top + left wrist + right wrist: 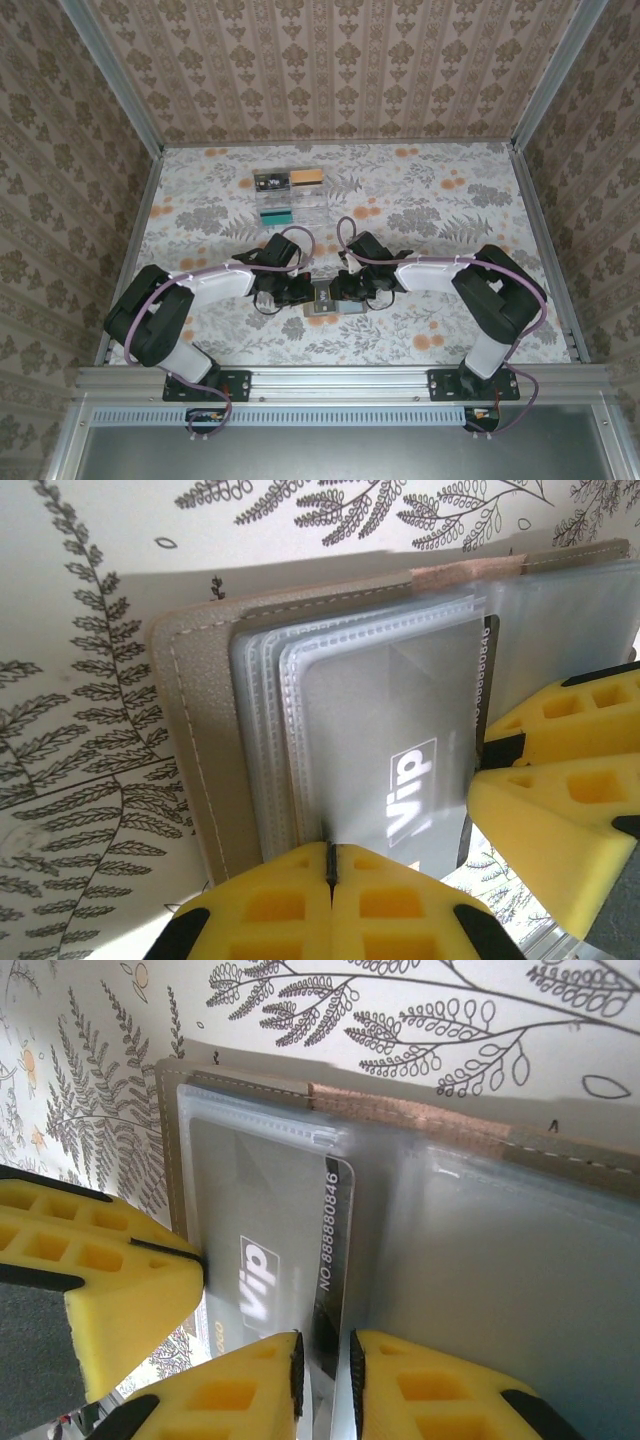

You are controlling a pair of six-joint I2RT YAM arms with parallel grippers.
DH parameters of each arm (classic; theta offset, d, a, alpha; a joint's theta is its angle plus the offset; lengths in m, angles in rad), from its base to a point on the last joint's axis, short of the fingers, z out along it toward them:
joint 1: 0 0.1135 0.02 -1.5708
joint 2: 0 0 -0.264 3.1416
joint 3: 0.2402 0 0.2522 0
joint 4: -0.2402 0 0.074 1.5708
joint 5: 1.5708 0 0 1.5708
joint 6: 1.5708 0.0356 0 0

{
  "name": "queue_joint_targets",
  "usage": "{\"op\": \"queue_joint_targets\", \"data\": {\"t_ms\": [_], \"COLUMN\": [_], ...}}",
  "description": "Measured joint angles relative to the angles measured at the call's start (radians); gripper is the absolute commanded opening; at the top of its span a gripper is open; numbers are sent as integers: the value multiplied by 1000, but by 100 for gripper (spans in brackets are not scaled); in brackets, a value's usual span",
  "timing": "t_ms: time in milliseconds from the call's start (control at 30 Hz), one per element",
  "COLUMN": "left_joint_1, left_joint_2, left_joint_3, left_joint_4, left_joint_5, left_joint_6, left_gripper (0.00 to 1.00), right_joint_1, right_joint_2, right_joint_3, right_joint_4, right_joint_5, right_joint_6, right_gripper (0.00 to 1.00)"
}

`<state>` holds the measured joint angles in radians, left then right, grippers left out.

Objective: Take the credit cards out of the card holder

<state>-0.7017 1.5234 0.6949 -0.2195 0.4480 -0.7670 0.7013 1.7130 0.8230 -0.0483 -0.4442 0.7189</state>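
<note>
1. State: card holder (325, 300) is open at centre-front of table (450, 200), btwn the two arms. Can't tell if it's flat on the cloth or lifted a bit.
2. Left gripper (330, 875) is closed tight on the near edge of the clear sleeves (265, 720), pads meeting w/ only plastic btwn them.
3. Right gripper (325, 1360) is narrow. It is closing on the dark numbered edge of a credit card (250, 1220) ("Vip" print). That edge pokes out of the top sleeve; the rest of the card is inside.
4. Risk: right pads may catch sleeve film as well as card. If so, a pull drags the sleeve and the card won't slide. Wrist views don't show whether film will be in the pinch.
5. Risk: the bite will be on a thin strip at the card edge only. Slick plastic + sleeve friction means pads prob slip off mid-pull.
6. Risk: left hold is on the sleeves, not the cover. A hard pull could strain the sleeve stitching or drag the whole holder along, since nothing else pins it.
7. Risk: grippers sit just beside each other, yellow fingers near touching in left wrist view. A sideways pull path could cause a finger clash.
8. Risk: a pull off-axis to the sleeve mouth jams the card vs the stitched seam, and the card bends.
9. Other sleeves lie under the top one. Contents not readable, so no. of cards left is unk.
</note>
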Motion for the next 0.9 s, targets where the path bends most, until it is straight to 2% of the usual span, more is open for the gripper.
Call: {"op": "queue_joint_targets", "data": {"t_ms": [200, 600, 667, 767, 900], "left_joint_1": [-3, -3, -3, -3, -3], "left_joint_2": [0, 0, 0, 0, 3], "left_joint_3": [0, 0, 0, 0, 2], "left_joint_4": [-2, -5, -5, -5, -5], "left_joint_5": [-5, -11, -11, -11, -10], "left_joint_6": [-2, -11, -11, -11, -11], "left_gripper": [0, 0, 0, 0, 0], "right_joint_1": [-3, -47, -50, -50, -50], "right_joint_2": [7, -36, -39, -39, -32], "right_joint_3": [0, -32, -35, -37, -42], "right_joint_4": [3, -5, -5, 0, 16], "right_joint_5": [-6, -9, -10, -13, -21], "right_joint_6": [14, 11, 11, 12, 19], "right_gripper": [0, 0, 13, 26, 26]}}
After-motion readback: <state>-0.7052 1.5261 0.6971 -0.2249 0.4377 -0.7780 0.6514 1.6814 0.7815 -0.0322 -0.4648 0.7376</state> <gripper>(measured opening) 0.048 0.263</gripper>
